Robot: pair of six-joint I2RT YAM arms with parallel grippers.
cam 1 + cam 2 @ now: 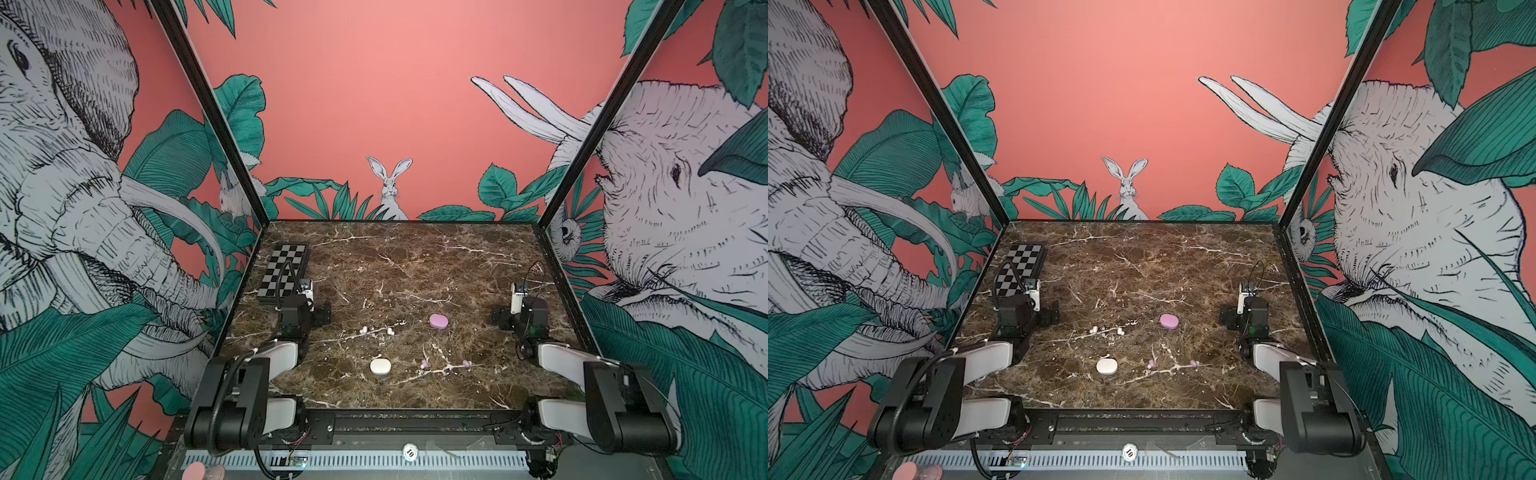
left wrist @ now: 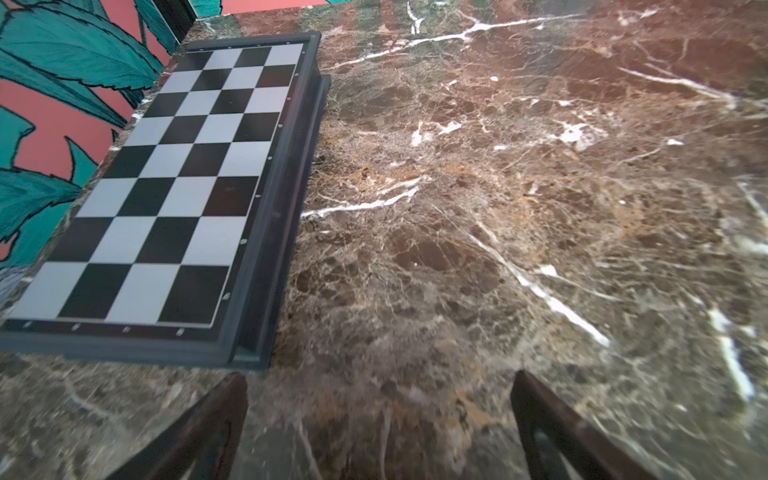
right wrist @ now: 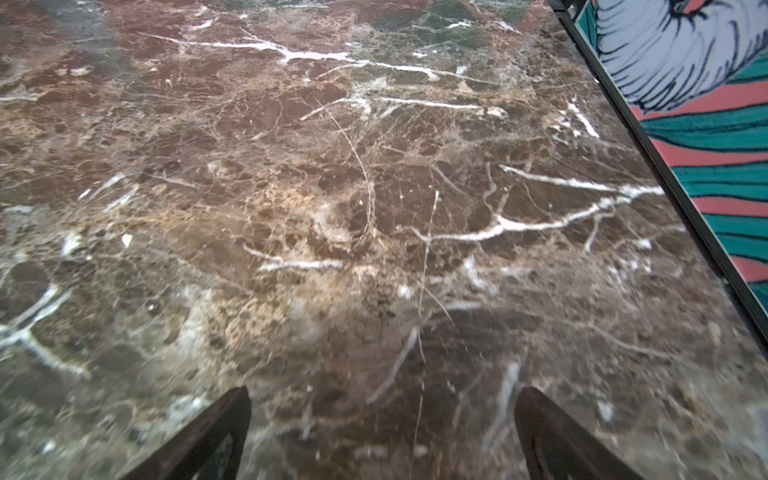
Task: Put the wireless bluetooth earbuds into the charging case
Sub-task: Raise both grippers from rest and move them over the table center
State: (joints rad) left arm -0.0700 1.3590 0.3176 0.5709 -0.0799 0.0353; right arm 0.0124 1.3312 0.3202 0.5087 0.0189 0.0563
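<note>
Starting from here, you have both pincers empty and spread wide: the left gripper (image 2: 378, 376) hangs over bare marble table (image 2: 498, 208) beside the chessboard (image 2: 166, 187), and the right gripper (image 3: 384, 390) hangs over bare marble near the side wall. Neither wrist view shows a task item, so you would approach blind. In a top view a white earbud (image 1: 364, 330) and a second white earbud (image 1: 390, 331) lie mid-table beyond the white case (image 1: 380, 366). A lilac earbud (image 1: 424, 364) and a second lilac earbud (image 1: 466, 364) lie nearer you than the lilac case (image 1: 439, 321). Both cases look shut, so a one-armed push would likely skate them. The buds are tiny and glossy and may squirt from the jaws. The pale veins could also hide the white ones, and you could mix up the colours.
</note>
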